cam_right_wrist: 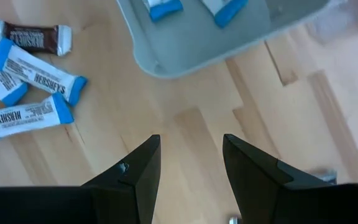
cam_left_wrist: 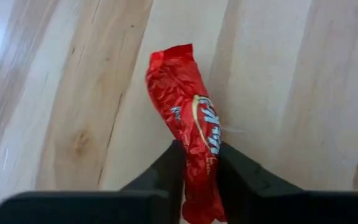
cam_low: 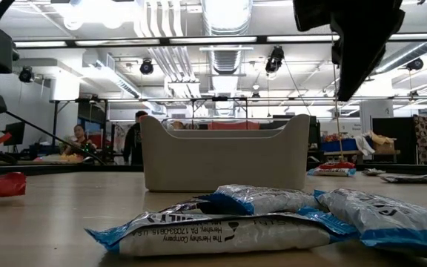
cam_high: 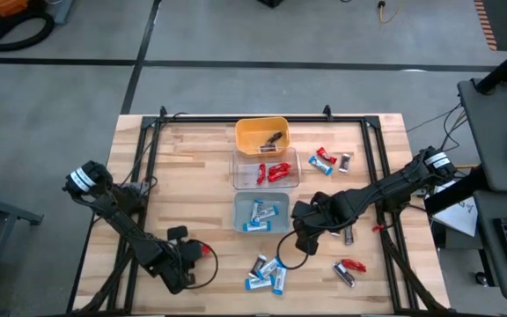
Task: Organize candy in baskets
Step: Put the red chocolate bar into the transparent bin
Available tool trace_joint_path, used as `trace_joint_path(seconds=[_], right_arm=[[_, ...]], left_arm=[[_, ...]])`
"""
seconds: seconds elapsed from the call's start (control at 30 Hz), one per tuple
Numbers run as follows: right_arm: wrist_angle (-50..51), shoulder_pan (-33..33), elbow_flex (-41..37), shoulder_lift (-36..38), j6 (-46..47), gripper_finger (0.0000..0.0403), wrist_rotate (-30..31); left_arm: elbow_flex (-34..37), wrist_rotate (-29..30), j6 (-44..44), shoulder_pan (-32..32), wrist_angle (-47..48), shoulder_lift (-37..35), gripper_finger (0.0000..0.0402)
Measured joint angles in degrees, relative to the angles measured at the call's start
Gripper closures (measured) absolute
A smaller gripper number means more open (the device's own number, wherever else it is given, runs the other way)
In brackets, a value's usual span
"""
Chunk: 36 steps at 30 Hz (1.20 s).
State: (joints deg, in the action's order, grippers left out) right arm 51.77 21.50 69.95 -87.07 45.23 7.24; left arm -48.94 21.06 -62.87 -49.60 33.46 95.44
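Note:
Three baskets stand in a row at the table's middle: a yellow one (cam_high: 261, 135) farthest, a clear one (cam_high: 265, 169) holding red candy, and a grey-blue one (cam_high: 261, 212) holding blue-and-white candy. My left gripper (cam_high: 202, 252) is down at the near left, shut on a red candy bar (cam_left_wrist: 185, 106). My right gripper (cam_high: 299, 241) hangs open above bare wood beside the grey-blue basket's near right corner (cam_right_wrist: 166, 65), with nothing between its fingers. A cluster of blue-and-white candy (cam_high: 267, 271) lies flat on the table just near of it. My left gripper pinches the red bar between its two fingers (cam_left_wrist: 166, 171), one on each long side of its nearer half (cam_left_wrist: 199, 155). The fingers come steeply from above. The bar lies on the wood, its far end (cam_left_wrist: 169, 57) reaching out beyond the fingertips.
Loose candy lies right of the clear basket (cam_high: 324, 160) and at the near right (cam_high: 349, 267). A dark bar (cam_right_wrist: 33, 37) lies with the blue-and-white ones (cam_right_wrist: 39, 78). Bare wood spreads over the table's left half (cam_high: 183, 176).

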Motion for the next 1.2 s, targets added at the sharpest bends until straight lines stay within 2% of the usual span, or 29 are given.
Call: trace_joint_path(seconds=[0.2,0.4,0.57,0.7,0.83,0.9,1.0,1.13,1.2], right_arm=[[-2.4,0.0,0.0,0.0,-4.0,0.0239,1.4],[-5.4,0.0,-0.1,0.0,-7.9,0.0239,4.2],[-11.3,0.0,-0.1,0.0,-16.3,0.0239,6.5],[-19.3,-0.1,-0.1,0.0,-26.4,0.0239,7.7],[-29.0,-0.6,-0.5,0.0,-37.4,0.0239,10.7],[-34.8,-1.6,-1.2,0.0,-42.9,0.0239,10.8],[-44.3,-4.2,-3.1,0.0,-51.1,0.024,10.5],[-54.8,-9.2,-6.9,0.0,-56.8,0.0243,9.9],[-62.0,-11.9,-10.0,0.0,-57.8,0.0243,6.2]], left_arm=[[0.0,0.1,1.3,0.0,0.1,-0.2,0.0393],[-0.6,0.9,2.8,0.0,0.2,-2.4,0.0393],[-2.6,6.7,9.5,-0.3,0.1,-8.8,0.0392],[-3.7,14.8,18.1,-0.3,-0.6,-15.5,0.0392],[-3.6,24.8,31.2,0.4,-3.9,-21.3,0.0392],[-3.3,27.9,38.0,1.5,-6.1,-23.4,0.0392],[-2.5,29.0,48.0,4.0,-10.9,-25.7,0.0392],[0.8,29.0,58.2,8.3,-19.1,-27.7,0.0392],[3.9,28.6,61.5,10.7,-25.0,-28.4,0.0392]])
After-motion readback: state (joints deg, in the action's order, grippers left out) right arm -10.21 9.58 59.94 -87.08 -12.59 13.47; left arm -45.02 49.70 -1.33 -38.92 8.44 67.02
